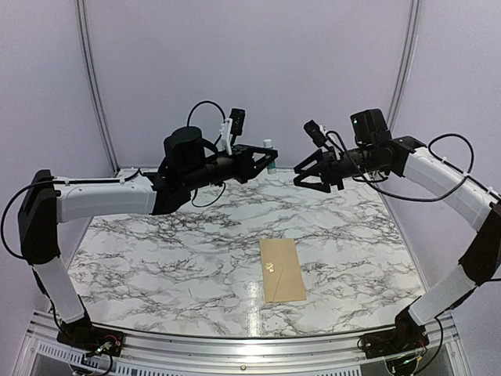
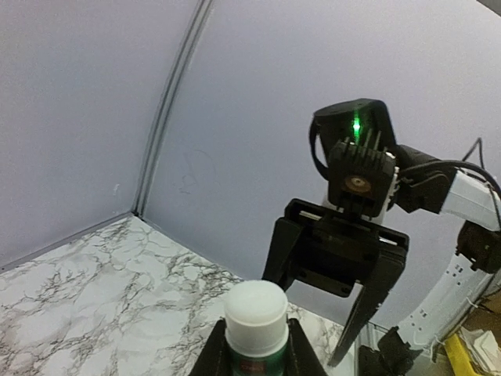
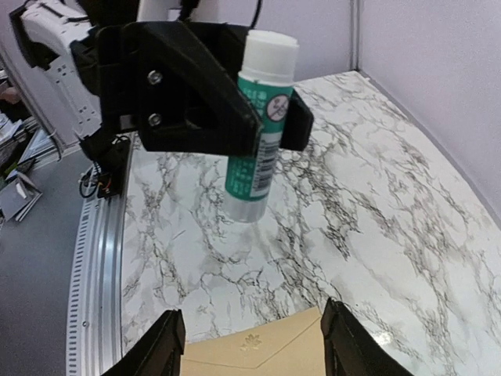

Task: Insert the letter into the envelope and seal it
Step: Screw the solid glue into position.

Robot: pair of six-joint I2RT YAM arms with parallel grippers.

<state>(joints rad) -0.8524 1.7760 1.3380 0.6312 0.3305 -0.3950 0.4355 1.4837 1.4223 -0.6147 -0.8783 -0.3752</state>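
Half open, the right pincer [image 3: 254,342] hangs above the envelope [image 1: 282,270]; the left pincer [image 1: 267,162] clamps a glue stick [image 3: 257,145].

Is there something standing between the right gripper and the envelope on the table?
Nothing visible does. The envelope lies flat and uncovered on the table; the open right gripper hangs in the air above it. The glue stick, clamped in the left gripper, is level with the right one, not below it.
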